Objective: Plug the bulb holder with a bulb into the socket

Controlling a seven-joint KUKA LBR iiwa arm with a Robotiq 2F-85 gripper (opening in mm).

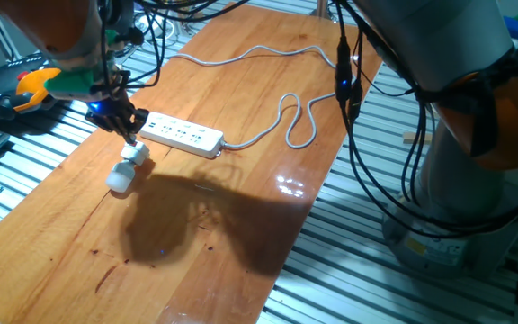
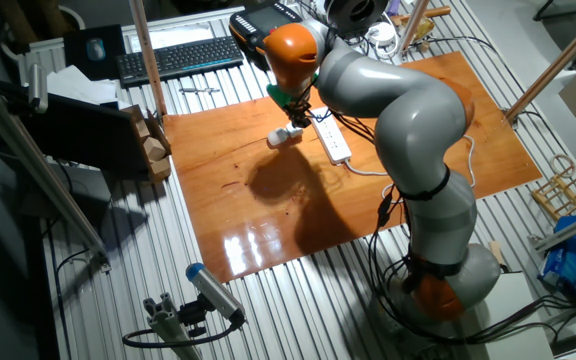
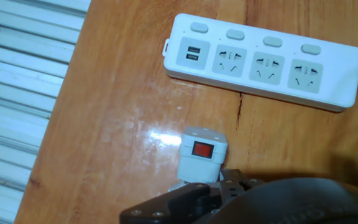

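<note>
The bulb holder [image 3: 202, 154] is a small white block with a red switch facing up, lying on the wooden table a short way in front of the socket [image 3: 263, 61]. The socket is a long white power strip with USB ports at its left end and three outlets. In the hand view my gripper [image 3: 194, 194] sits at the holder's near end, its dark fingers closed above the neck and hiding the bulb. From the side, the frosted bulb [image 1: 119, 181] points away from the socket [image 1: 183, 136], and my gripper [image 1: 134, 142] is above the holder [image 1: 135, 155].
The socket's grey cord [image 1: 288, 119] loops across the table to the far edge. Black cables [image 1: 349, 90] hang from the arm at the table's right side. A keyboard [image 2: 180, 57] lies beyond the table, and slatted metal [image 3: 17, 93] borders the wood.
</note>
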